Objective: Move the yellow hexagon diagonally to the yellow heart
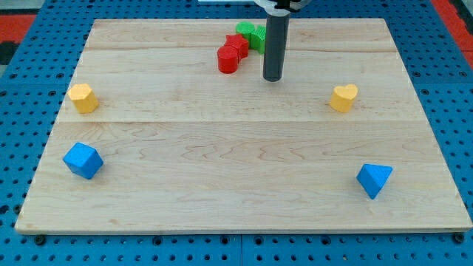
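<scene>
The yellow hexagon (83,97) is shown far to the view's left of, and slightly below, my tip (273,77), a bare rod touching nothing, with the yellow heart (344,97) opposite

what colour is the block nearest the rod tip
Red: the red block sits just left of my tip, clearest in the camera view.

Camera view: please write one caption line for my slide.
My tip stands right of the red block, between yellow hexagon block and yellow heart block.

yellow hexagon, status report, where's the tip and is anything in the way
My tip at the view's top, beside the red blocks, touching nothing. Yellow hexagon far left, untouched. Yellow heart far right. No block on the line between them.
</scene>
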